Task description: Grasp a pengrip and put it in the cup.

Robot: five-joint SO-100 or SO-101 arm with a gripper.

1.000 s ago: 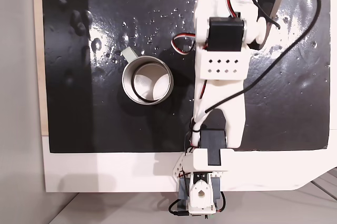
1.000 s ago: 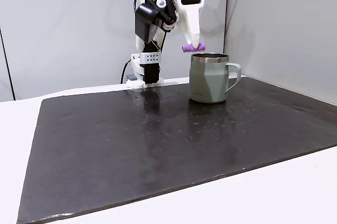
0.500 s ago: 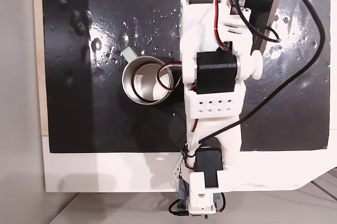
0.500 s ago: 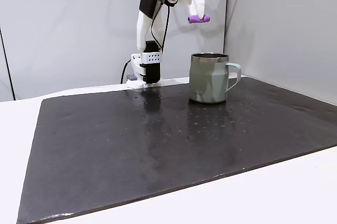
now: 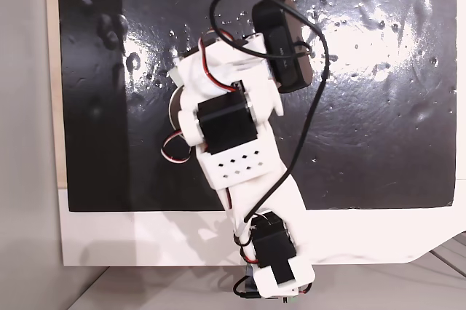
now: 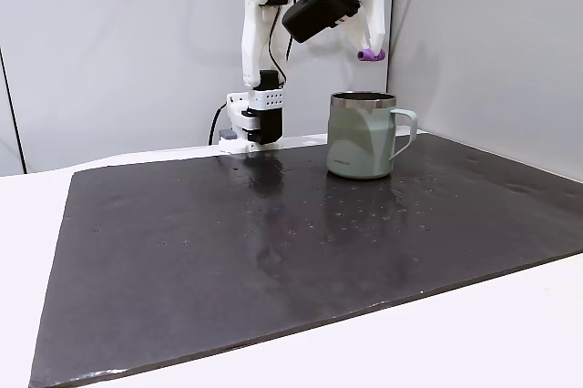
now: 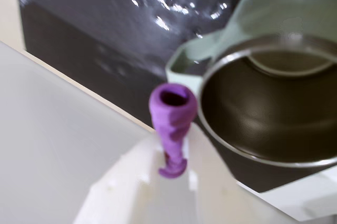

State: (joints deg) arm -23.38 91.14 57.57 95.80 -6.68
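Pengrip (image 7: 172,121): a short purple ribbed tube with a hollow, flared open end toward my wrist camera. It sits clamped between my white fingers (image 7: 202,155), up in the air, just beside the cup's rim in the wrist view.
Pengrip, side-on: a small purple stub (image 6: 371,55) at my fingertips, above the cup's mouth and apart from it.
My gripper (image 6: 372,47): closed narrowly on the pengrip; fingers point down.
Cup (image 6: 363,135): pale green outside with faceted walls, a silvery rim and a loop handle on its right in a fixed view. It stands upright on the mat.
Cup's inside (image 7: 266,111): dull metal in the wrist view. I can see nothing lying in the part that shows, but the far side runs off the frame.
Cup from above: mostly under my arm; a sliver of its rim (image 5: 175,106) and the handle tab (image 5: 175,76) peek out at my arm's left.
Arm (image 5: 233,150): white with black motors, leaning over the cup from its base at the mat's edge.
Mat (image 6: 273,242): black, glossy, speckled with small droplets, on a white table (image 6: 474,333).
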